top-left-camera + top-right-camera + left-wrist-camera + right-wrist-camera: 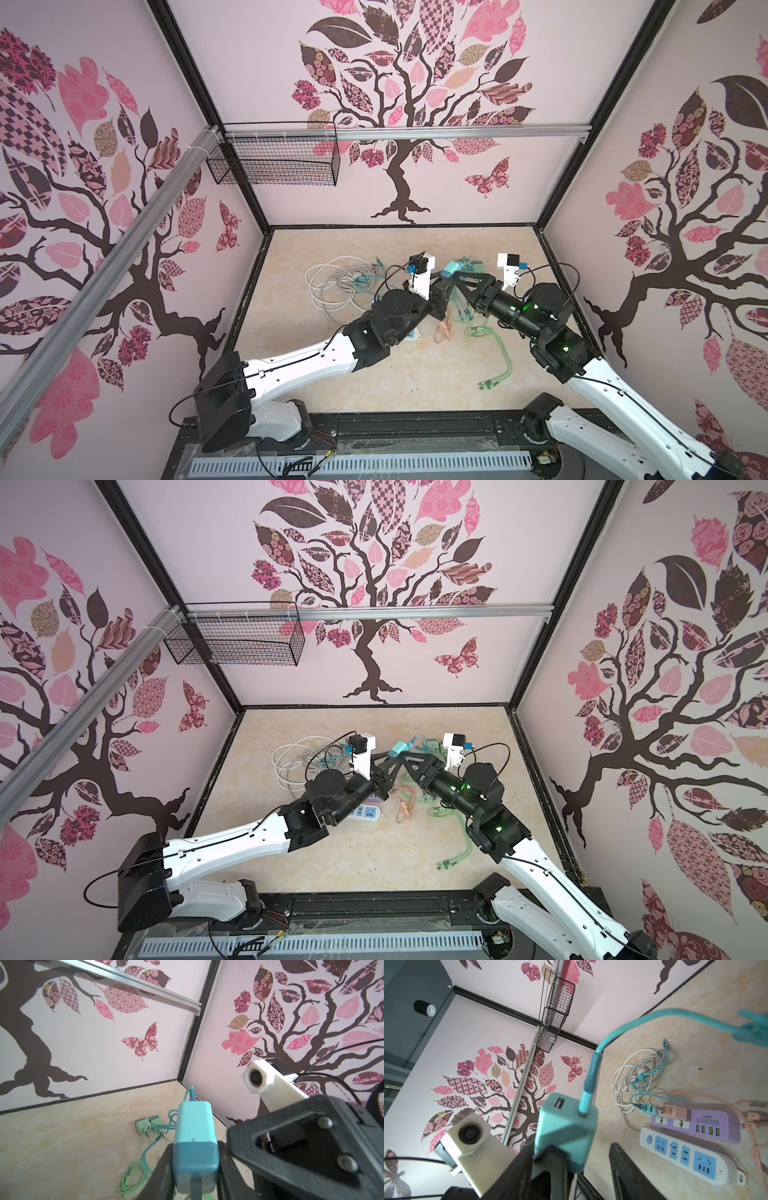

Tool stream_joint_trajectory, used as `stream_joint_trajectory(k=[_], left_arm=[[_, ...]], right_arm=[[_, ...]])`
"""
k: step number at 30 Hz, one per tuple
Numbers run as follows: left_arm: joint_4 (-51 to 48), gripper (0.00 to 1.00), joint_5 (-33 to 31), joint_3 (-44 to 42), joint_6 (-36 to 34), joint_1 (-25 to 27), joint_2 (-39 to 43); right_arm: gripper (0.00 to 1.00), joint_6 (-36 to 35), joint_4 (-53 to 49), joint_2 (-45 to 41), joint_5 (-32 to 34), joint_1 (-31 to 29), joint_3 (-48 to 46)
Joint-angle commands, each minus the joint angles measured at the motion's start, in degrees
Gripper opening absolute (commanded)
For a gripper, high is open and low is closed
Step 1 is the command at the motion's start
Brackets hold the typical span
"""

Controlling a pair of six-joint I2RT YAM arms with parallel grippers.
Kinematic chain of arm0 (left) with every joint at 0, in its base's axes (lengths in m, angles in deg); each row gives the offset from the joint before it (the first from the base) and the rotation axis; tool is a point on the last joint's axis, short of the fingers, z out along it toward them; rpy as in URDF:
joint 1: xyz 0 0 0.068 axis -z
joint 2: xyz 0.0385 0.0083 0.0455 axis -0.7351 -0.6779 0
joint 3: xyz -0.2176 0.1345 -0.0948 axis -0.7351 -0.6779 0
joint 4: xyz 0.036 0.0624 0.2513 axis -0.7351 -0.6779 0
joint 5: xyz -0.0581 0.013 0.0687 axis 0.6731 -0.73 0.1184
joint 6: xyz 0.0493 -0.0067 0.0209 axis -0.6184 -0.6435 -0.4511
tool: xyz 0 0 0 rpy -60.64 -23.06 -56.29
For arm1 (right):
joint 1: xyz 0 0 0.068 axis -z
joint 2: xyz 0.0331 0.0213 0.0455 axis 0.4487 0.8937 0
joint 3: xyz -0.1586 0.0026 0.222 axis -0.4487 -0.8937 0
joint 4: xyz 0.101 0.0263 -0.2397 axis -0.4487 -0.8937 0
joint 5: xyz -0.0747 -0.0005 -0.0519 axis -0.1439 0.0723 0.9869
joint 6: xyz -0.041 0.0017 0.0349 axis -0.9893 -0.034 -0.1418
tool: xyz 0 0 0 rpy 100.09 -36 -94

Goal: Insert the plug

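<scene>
Our left gripper pinches the two-tone teal plug between its fingers, a cable in its far end. Our right gripper stands with fingers spread around it. Beneath lies a beige marbled table, ringed by tree-patterned walls.

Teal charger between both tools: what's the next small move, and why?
Probably ease the right tool back, clear of the teal charger. The left tool clamps both its sides, while the right tool's jaws stand apart with a gap beside it, so the left seems to carry it alone.
</scene>
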Motion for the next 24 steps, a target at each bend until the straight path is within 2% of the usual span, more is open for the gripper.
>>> stream_joint_trajectory(k=[1, 6, 12, 16, 20, 24], left_arm=[[0.12, 0.20, -0.12, -1.56, 0.65, -0.30, 4.40], [-7.94, 0.16, 5.19, -1.08, 3.54, -3.22, 9.98], [-17.57, 0.08, 14.53, -1.28, 8.30, -8.83, 17.48], [-23.37, 0.06, 19.45, 0.22, 7.32, -9.52, 21.28], [-25.90, 0.05, 24.73, 1.37, 7.81, -9.56, 23.16], [-25.11, 0.05, 30.39, 1.77, 9.07, -9.60, 23.13]], right_arm=[[0.71, -6.28, -3.06, -0.80, -2.93, -0.42, 3.60], [0.78, -15.98, -7.16, -0.81, -6.37, 0.18, 6.17], [0.78, -21.11, -0.36, -0.31, -19.03, 1.78, 6.62], [0.79, -18.63, 4.78, 1.05, -23.37, 1.77, 5.45], [0.82, -11.40, 18.41, 1.47, -26.94, 1.80, 1.11], [0.83, -7.10, 28.48, 1.86, -28.93, 1.82, -1.38]])
